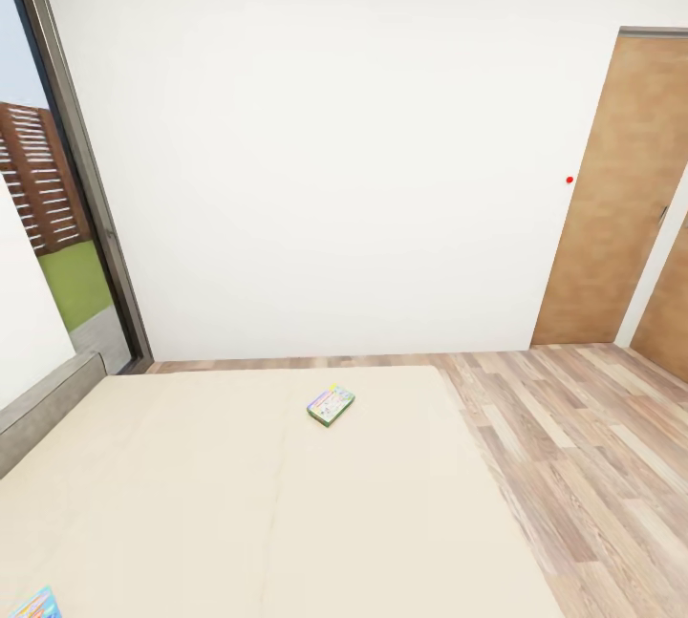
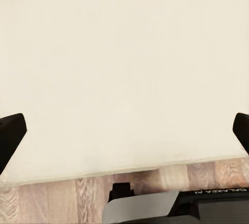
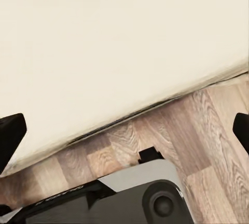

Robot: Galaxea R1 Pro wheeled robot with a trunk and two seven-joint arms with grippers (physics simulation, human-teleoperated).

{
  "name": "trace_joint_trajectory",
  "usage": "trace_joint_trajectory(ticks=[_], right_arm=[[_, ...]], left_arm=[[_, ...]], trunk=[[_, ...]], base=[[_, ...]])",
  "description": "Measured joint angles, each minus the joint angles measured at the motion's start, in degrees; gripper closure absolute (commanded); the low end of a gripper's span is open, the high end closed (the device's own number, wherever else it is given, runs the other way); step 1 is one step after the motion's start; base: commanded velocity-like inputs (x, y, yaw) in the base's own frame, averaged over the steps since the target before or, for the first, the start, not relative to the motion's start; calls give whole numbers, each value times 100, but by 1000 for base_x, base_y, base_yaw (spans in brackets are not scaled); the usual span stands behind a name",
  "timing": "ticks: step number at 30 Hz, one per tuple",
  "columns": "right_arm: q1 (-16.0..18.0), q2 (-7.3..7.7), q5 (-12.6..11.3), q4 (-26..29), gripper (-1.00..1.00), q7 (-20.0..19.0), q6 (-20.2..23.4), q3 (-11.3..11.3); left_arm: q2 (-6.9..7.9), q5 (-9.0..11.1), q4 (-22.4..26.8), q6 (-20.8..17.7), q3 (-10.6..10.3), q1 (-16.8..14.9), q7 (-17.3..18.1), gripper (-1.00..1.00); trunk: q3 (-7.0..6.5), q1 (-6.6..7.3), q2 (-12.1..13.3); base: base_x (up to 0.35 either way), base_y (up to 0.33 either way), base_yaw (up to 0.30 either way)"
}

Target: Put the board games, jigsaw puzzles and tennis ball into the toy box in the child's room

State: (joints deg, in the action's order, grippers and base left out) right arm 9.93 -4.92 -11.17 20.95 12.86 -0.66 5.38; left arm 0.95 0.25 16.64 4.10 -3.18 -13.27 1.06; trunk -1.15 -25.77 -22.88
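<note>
Head view: a green-edged board game [image 1: 331, 404] lies near my bed's [image 1: 239, 503] far edge; wrist views add both my grippers [image 2: 124, 130] [image 3: 124, 130] released, empty.

The mattress [image 1: 239, 494] looks like matt beige cloth, smooth. The floor [image 1: 583, 446] is pale wood plank with clear grain — low sheen. At right, the door [image 1: 616, 198] is brown wood, matt. The wall [image 1: 334, 140] is plain white, smooth.
</note>
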Motion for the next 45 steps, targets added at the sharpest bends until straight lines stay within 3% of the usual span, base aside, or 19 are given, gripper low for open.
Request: trace_joint_trajectory(ticks=[2,3,5,7,11,14,18,22,26,29,34,37,45], right_arm=[[16,-3,-15,295,-100,17,216,4],[35,-8,-30,597,-100,43,463,9],[53,-23,-45,798,-100,82,647,6],[202,-98,-60,1111,-100,156,1005,-1],[745,-195,-65,1325,-100,210,1668,1],[1109,-388,-9,1382,-100,352,2142,-11],[1269,-493,10,1485,-100,606,2379,-22],[1333,-504,0,1727,-100,735,2632,-32],[1343,-504,-23,2018,-100,757,3001,-27],[1344,-504,-53,2326,-100,762,3168,-21],[1343,-504,-67,2424,-100,764,3223,-10],[1343,-504,-67,2439,-100,764,3233,-7],[1343,-504,-57,2441,-100,771,3306,-17]], left_arm=[[78,2,6,-196,4,-184,2,-100],[217,8,4,-362,30,-363,8,-100],[317,12,3,-468,76,-493,10,-100],[438,12,4,-635,236,-765,17,-100],[508,6,3,-913,483,-1249,26,-100],[543,1,33,-1132,561,-1573,28,-100],[628,6,70,-1355,595,-1855,30,-100],[709,15,211,-1914,613,-2132,231,-100],[759,12,545,-2451,612,-2253,688,-100],[886,8,873,-2871,612,-2285,1181,-100],[1062,6,1000,-3043,680,-2292,1664,-100],[1106,7,1025,-3106,765,-2294,1857,-100],[1138,6,1118,-3170,815,-2294,1959,-100]], trunk=[[1,0,0],[-2,0,0],[0,0,0],[-2,0,1],[0,0,1],[-1,0,1],[0,1,0],[0,1,0],[1,1,0],[15,1,1],[56,1,1],[83,1,1],[157,1,3]], base=[[0,0,0],[0,0,0],[0,0,0],[0,0,0],[0,0,0],[0,0,0],[0,0,0],[0,0,0],[0,0,0],[0,0,0],[0,0,0],[0,0,0],[0,0,0]])
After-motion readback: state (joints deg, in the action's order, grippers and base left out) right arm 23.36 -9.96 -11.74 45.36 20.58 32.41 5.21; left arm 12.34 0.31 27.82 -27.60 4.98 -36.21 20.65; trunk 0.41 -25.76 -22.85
